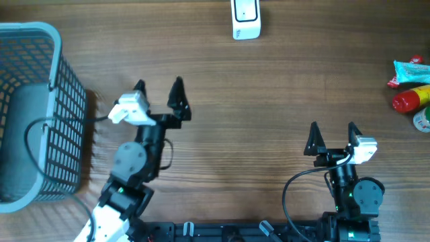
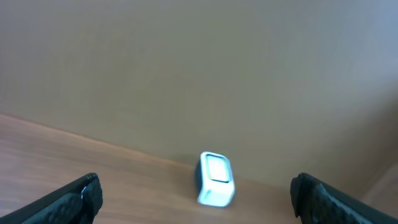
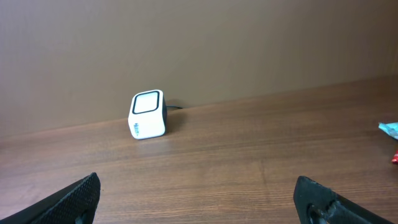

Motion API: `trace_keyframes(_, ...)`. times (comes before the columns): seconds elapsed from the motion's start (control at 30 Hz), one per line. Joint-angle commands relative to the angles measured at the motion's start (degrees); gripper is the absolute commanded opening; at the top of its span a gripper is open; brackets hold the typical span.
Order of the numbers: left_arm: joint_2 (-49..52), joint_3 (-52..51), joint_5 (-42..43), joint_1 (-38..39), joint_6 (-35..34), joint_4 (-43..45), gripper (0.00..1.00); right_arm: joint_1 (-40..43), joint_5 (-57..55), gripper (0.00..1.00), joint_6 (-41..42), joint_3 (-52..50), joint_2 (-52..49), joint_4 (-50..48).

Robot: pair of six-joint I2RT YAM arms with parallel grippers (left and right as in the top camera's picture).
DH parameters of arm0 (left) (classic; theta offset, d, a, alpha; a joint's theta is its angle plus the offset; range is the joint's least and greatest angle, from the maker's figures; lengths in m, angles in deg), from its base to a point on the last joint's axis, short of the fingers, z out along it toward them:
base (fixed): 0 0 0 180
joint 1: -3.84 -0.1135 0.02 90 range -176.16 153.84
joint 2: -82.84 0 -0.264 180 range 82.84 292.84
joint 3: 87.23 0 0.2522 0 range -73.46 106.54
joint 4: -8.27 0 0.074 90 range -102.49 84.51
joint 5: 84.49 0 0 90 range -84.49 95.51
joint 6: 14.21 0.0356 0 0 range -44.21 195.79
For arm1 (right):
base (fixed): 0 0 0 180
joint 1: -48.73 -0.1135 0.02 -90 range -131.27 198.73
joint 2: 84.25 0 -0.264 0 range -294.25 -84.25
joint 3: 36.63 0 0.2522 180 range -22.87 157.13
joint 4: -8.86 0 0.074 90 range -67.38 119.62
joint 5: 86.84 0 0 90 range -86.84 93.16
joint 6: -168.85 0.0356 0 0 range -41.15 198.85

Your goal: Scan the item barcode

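A white box-shaped barcode scanner [image 1: 246, 20] stands at the table's far edge, also showing in the left wrist view [image 2: 216, 179] and the right wrist view [image 3: 148, 114]. Several packaged items [image 1: 412, 91], a teal packet, a red and yellow bottle and a green-white one, lie at the right edge. My left gripper [image 1: 158, 91] is open at centre-left with nothing between its fingers. My right gripper [image 1: 332, 133] is open near the front right, also empty. Both are well short of the scanner and the items.
A light blue wire basket [image 1: 40, 107] with a grey lining stands at the left edge, close to the left arm. A teal packet's corner [image 3: 388, 129] shows at the right of the right wrist view.
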Motion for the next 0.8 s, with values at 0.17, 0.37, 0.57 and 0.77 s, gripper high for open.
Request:
trace_keyframes(0.17,-21.4,-8.6,18.1,-14.5,5.1,-5.9,1.00,-0.2,-1.0,1.00,-0.2,-0.1,0.5,-0.3)
trace_keyframes(0.37,-34.3,-20.1,20.2,-22.7,-0.6,-6.0,1.00,-0.2,-1.0,1.00,-0.3,-0.1,0.5,-0.3)
trace_keyframes(0.57,-42.4,-22.7,18.3,-27.6,-0.8,-15.2,1.00,-0.2,-1.0,1.00,-0.3,-0.1,0.5,-0.3)
trace_keyframes(0.77,-44.8,-22.7,14.3,-28.1,-0.8,-30.1,1.00,-0.2,-1.0,1.00,-0.3,-0.1,0.5,-0.3)
